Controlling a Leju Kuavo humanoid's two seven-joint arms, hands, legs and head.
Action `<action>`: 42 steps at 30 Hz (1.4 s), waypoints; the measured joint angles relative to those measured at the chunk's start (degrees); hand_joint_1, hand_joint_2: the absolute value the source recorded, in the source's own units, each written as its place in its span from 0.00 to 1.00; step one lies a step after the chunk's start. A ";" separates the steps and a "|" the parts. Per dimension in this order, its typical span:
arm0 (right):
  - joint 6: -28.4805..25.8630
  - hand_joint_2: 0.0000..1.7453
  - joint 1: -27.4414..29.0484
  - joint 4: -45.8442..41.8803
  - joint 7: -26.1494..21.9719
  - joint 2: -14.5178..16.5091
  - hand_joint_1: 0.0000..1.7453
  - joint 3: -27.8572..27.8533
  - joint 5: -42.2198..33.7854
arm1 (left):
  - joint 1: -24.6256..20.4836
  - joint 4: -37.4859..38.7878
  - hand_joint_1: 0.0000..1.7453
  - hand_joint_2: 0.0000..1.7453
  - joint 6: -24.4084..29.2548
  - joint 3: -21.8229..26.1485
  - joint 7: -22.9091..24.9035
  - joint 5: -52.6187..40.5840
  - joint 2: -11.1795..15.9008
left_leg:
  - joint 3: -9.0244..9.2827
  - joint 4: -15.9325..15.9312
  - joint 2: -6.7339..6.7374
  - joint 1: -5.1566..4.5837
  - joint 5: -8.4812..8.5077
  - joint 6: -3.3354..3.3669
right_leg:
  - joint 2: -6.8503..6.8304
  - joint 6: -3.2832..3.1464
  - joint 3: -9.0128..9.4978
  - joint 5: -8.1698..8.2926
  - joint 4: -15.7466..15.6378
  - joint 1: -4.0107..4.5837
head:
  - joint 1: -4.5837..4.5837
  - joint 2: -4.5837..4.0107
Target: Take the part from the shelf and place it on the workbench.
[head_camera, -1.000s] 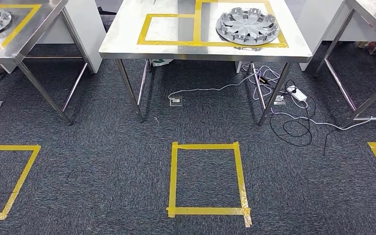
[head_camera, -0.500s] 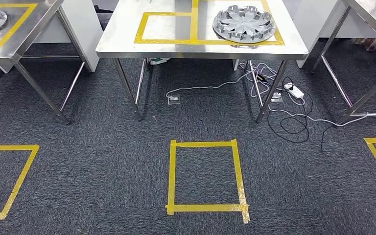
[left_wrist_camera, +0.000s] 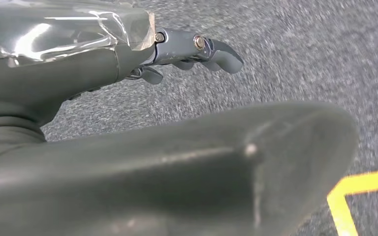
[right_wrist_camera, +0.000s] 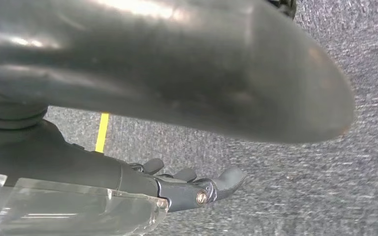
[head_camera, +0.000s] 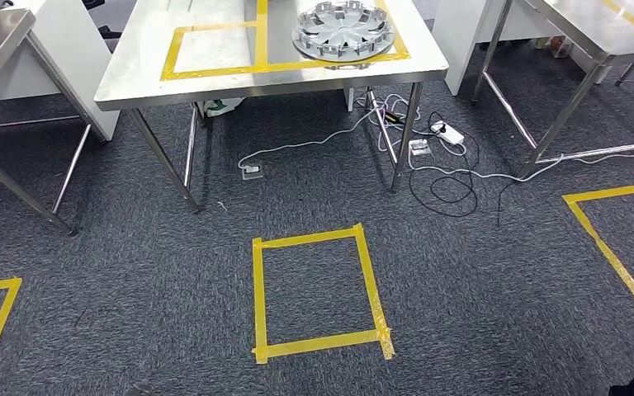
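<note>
**Inspector:** Start with the hands. What was recorded?

**Assessor:** The left hand (left_wrist_camera: 197, 49) hung at the robot's side over grey carpet (left_wrist_camera: 295, 54). Its fingers (left_wrist_camera: 224, 53) were loosely curled but apart, with nothing between them. The right hand (right_wrist_camera: 202, 189) was the same: fingers (right_wrist_camera: 231, 178) spread a little, nothing held, carpet beneath.

**Inspector:** And the part?

**Assessor:** A silver wheel cover (head_camera: 344, 31) lay flat on a steel table (head_camera: 132, 82), toward its far right corner, inside the right-hand one of two yellow tape frames (head_camera: 215, 68) on that surface. It was well apart from both hands, across open floor.

**Inspector:** Which step was in hand, in your judgement?

**Assessor:** The approach, I would say. Neither hand carried anything, so the pick-up was not yet done. I could not tell from the pictures whether that table served as the shelf or the workbench.

**Inspector:** What did the next move call for?

**Assessor:** Turning on to the right, away from this table, without walking up to it. The cover looked wide and shallow, so I judged a two-handed hold at the rim likely for any later pick-up.

**Inspector:** Hazards?

**Assessor:** Loose cables (head_camera: 437, 177) lay on the carpet by the table's right legs.
</note>
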 joint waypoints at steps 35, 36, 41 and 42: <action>-1.54 0.00 -0.01 0.22 -0.09 -0.10 0.00 -0.32 -0.18 | -0.19 -0.30 0.00 0.00 -0.29 -0.19 0.39 -1.08 -0.71 | 9.00 -15.47 -4.10 -1.41 6.18 1.17 | 2.36 0.64 0.92 1.58 -2.11 -0.12 | 0.20 0.00; -1.56 0.00 0.02 0.22 -0.11 -0.09 0.00 -0.32 -0.23 | -0.19 -0.30 0.00 0.00 -0.31 -0.19 0.47 -1.14 -0.68 | 9.26 -16.21 -4.51 -1.57 6.16 1.40 | 2.84 1.05 0.68 1.85 -2.17 -0.19 | 0.19 0.00; -1.60 0.00 0.33 0.35 -0.21 -0.10 0.00 -0.32 -0.55 | -0.43 -0.31 0.00 0.00 -0.36 -0.18 0.64 -1.22 -0.76 | 8.89 -17.89 -1.15 -1.66 8.05 3.01 | 0.45 1.77 -2.30 0.23 1.50 0.06 | 0.35 0.00; -1.60 0.00 0.24 0.36 -0.24 -0.13 0.00 -0.32 -0.60 | -0.39 -0.31 0.00 0.00 -0.36 -0.18 0.66 -1.23 -0.80 | 8.66 -18.01 -0.31 -1.78 8.29 3.24 | -1.05 1.44 -4.04 -1.71 5.28 0.11 | 0.40 0.00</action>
